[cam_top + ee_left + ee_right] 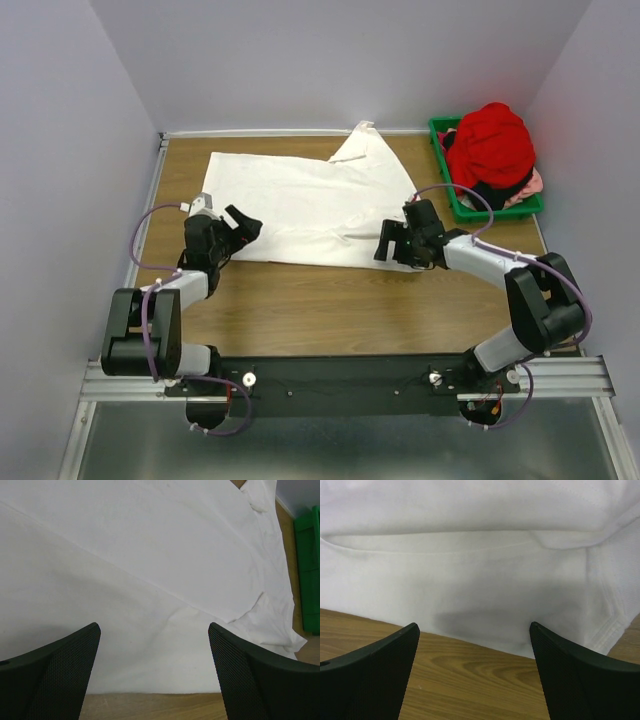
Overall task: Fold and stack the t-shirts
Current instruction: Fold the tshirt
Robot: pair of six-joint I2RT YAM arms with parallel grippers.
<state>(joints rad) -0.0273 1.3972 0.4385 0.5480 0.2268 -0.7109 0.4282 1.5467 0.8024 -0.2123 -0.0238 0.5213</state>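
Left gripper (153, 630), jaws apart, over spread white t-shirt (150, 555), diagonally creased.

Open gripper (475, 680) above white t-shirt (470, 580) hem.

Top cam's high at 6 o'clock, facing 12 over the whole table (300, 310); both wrist cams sit close, all three sharing the white tee (300, 205) hem
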